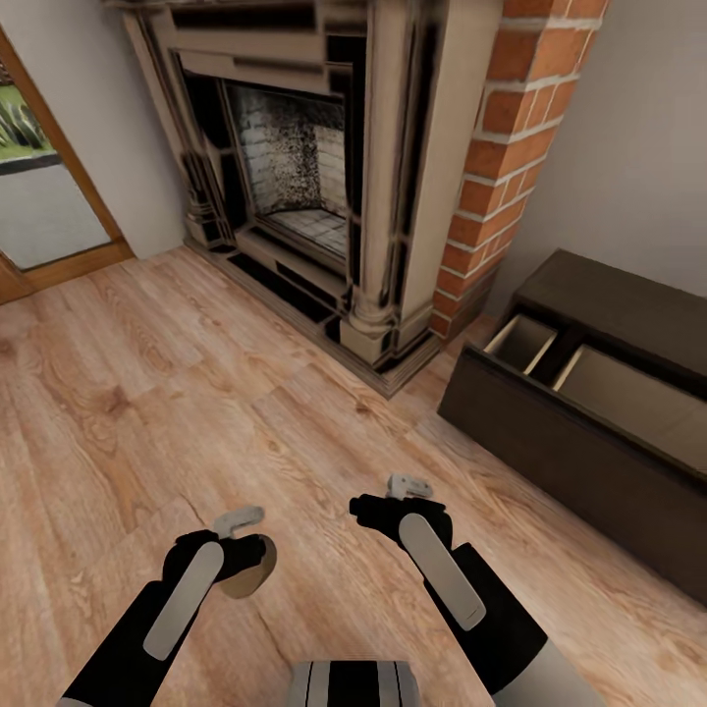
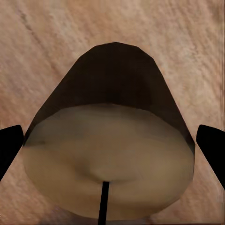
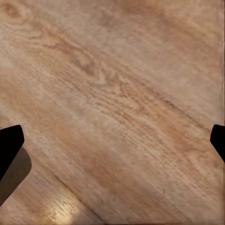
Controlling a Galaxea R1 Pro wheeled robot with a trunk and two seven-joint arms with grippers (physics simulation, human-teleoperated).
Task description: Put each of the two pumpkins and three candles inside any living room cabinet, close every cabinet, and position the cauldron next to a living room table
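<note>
My left gripper (image 1: 244,552) is shut on a stubby candle (image 1: 247,577), held low above the wooden floor. In the left wrist view the candle (image 2: 112,159) sits between the dark fingertips (image 2: 9,145), showing its pale flat top, thin black wick and shadowed sides. Over bare floor to the right, my right gripper (image 1: 395,499) is open with nothing between its fingers (image 3: 10,145). The dark-brown cabinet (image 1: 550,442) stands at the right with a drawer pulled out, its beige compartments (image 1: 524,342) in sight. The pumpkins and the other candles are out of view.
A large fireplace (image 1: 295,167) with a stone surround stands straight ahead, and a red brick column (image 1: 501,167) rises beside it. A wood-framed glass door (image 1: 39,196) is at the far left. Plank floor (image 1: 147,393) stretches between me and the fireplace.
</note>
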